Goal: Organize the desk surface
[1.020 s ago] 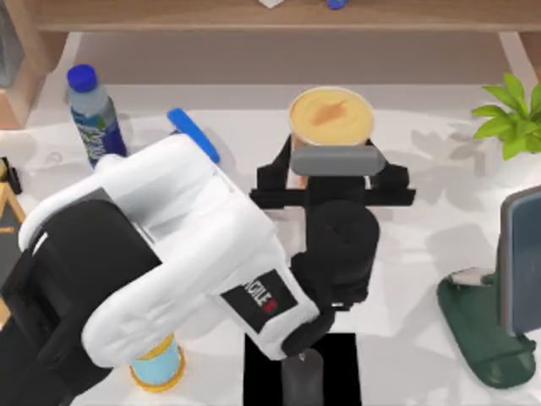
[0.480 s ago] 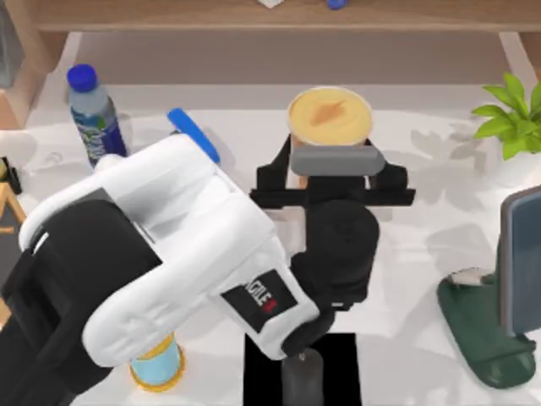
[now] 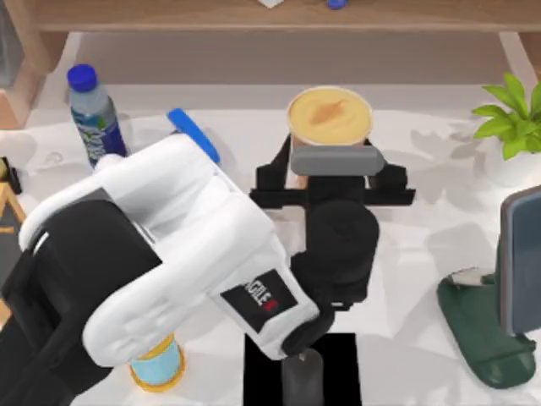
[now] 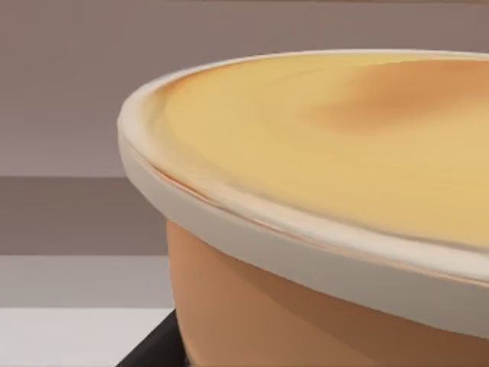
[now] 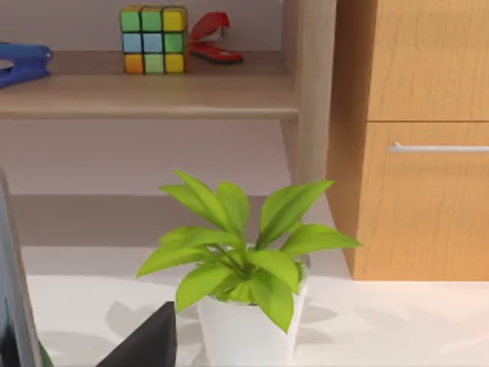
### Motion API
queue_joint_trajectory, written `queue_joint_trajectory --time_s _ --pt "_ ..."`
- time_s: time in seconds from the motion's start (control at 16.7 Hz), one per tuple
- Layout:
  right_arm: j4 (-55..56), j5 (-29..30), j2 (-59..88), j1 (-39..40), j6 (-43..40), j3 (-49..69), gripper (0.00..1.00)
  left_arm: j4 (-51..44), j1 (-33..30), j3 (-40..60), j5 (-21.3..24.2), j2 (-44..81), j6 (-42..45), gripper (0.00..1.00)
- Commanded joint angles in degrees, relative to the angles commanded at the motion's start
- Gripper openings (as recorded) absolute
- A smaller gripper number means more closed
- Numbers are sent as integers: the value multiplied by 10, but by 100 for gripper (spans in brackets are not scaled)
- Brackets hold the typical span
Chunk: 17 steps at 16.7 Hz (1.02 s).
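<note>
White bench [image 3: 439,211] spreads under everything, and near its centre, toward twelve o'clock, the left claw [image 3: 330,165] pinches a tan cup [image 3: 330,118] of coffee. The grasp looks set; next it likely needs a level lift. The left arm reaches in from eight o'clock, wrist low.
</note>
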Motion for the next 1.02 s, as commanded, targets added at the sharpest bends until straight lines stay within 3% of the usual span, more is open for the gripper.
queue_joint_trajectory --time_s 0.66,1.02 --pt "0 0 0 0 0 0 100 -12 1 3 1 -23 2 0" --pt "0 0 0 0 0 0 100 -48 58 52 56 -101 5 0"
